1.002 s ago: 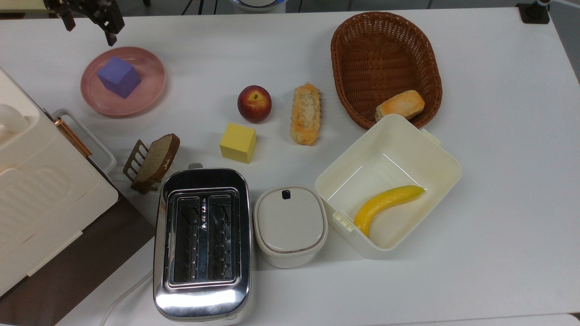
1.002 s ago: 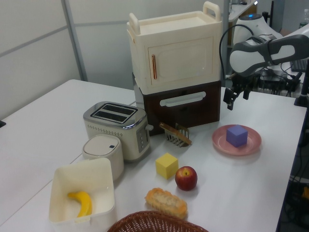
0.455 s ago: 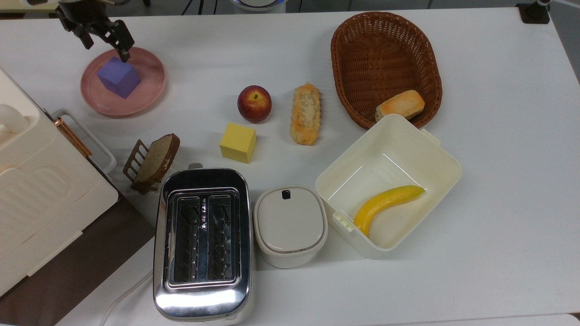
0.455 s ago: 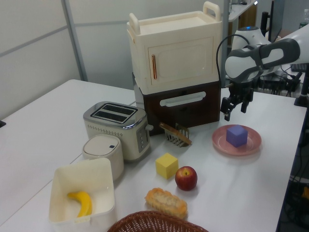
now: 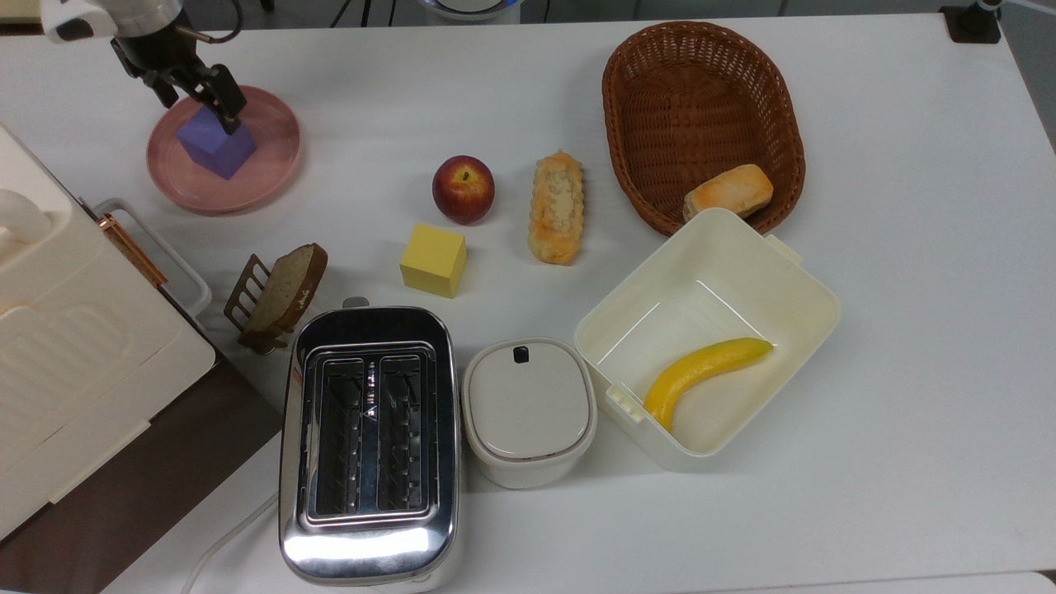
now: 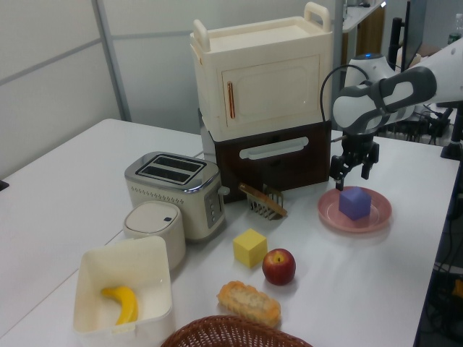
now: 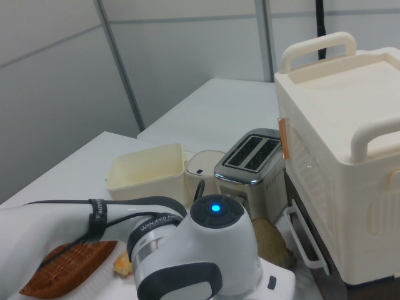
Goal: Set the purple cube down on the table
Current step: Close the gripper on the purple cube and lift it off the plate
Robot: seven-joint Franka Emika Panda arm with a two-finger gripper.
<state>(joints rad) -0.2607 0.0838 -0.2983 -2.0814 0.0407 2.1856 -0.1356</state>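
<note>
In the top view, the claw hangs over the purple cube, its two dark fingers spread apart and holding nothing; one fingertip overlaps the cube's upper corner, though whether it touches cannot be told. The cube sits on the pink plate, near the worktop corner at the top view's upper left. Toward the middle of the worktop lie a red apple, a yellow cube and a bread roll. A brown wicker basket near the far edge holds a bun. A cream box holds a banana, and a toaster stands beside a lidded cream container near the lower edge.

In the left view, the claw is just above the purple cube, fingers parted. The cube rests on the pink plate near the worktop's edge on the left view's right, in front of a cream and brown cabinet.

In the right view, the arm's white housing with a lit blue dot stands in the foreground; behind it are the toaster and the cream box.
</note>
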